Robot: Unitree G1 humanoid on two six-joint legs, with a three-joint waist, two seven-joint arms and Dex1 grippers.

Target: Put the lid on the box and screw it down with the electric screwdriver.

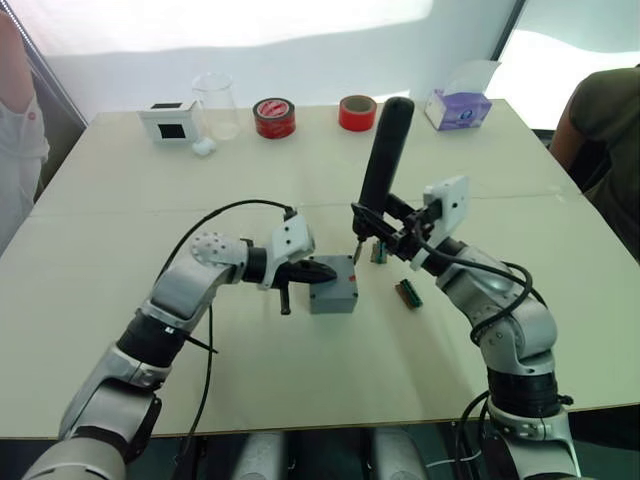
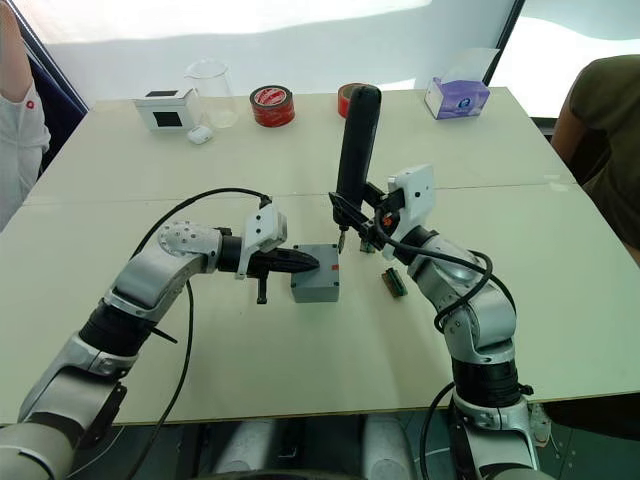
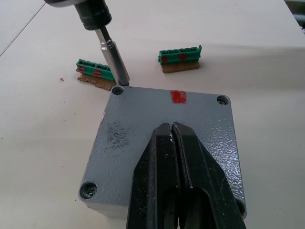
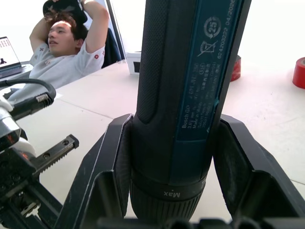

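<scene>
The left hand (image 3: 172, 143) is pressing down on the lid (image 3: 143, 138), its two black fingers closed together and lying flat across the grey surface. The lid is sitting on the box (image 1: 333, 285), which is resting on the bench (image 1: 120, 200) directly under that hand. A small red mark (image 3: 177, 97) is showing on the lid just beyond the fingertips.

The right hand (image 1: 385, 238) is gripping the electric screwdriver (image 1: 383, 150), its fingers clamped on either side of the dark barrel and holding it nearly upright. Below this hand, the metal bit (image 3: 113, 56) is just beside the lid's corner screw hole (image 3: 118, 89). Two green blocks (image 3: 179, 58) are lying on the bench just beyond the box, close to the right hand.
</scene>
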